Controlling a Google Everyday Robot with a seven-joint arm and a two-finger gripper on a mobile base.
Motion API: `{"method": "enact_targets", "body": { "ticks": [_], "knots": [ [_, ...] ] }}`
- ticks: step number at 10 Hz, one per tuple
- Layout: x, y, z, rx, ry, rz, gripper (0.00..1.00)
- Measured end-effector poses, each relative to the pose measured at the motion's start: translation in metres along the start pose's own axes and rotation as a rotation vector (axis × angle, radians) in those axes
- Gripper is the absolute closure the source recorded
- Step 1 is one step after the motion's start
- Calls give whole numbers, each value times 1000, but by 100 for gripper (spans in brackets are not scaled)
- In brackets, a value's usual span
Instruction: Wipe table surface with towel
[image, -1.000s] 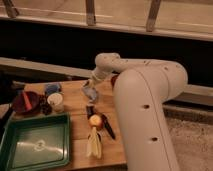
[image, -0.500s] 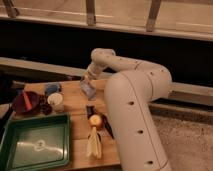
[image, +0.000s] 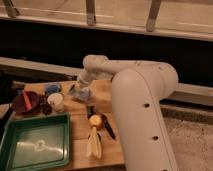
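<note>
The towel, a small grey-blue cloth, hangs from my gripper just right of the white cup. My gripper reaches down from the big white arm and sits on the towel's upper left edge, shut on it. The cloth hangs over the light brown planks, and its far side is partly hidden by the wrist.
A white cup, a bright blue lump and a dark red bowl stand left of the towel. A green tray fills the front left. An orange ball, a pale yellow elongated thing and a black tool lie in front.
The gripper and towel have moved a little leftward over the table, closer to the white cup, and the arm has swung with them.
</note>
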Motion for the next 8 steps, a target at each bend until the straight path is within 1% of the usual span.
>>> {"method": "enact_targets", "body": {
  "ticks": [1, 2, 4, 5, 6, 7, 8],
  "knots": [
    [8, 13, -1, 2, 12, 4, 100],
    [15, 18, -2, 6, 20, 15, 100],
    [31, 15, -6, 32, 35, 58, 100],
    [36, 8, -9, 47, 40, 78, 100],
    [41, -6, -14, 64, 43, 102, 100],
    [45, -25, -18, 79, 47, 127, 100],
    [45, -49, -23, 94, 48, 146, 100]
  ]
}}
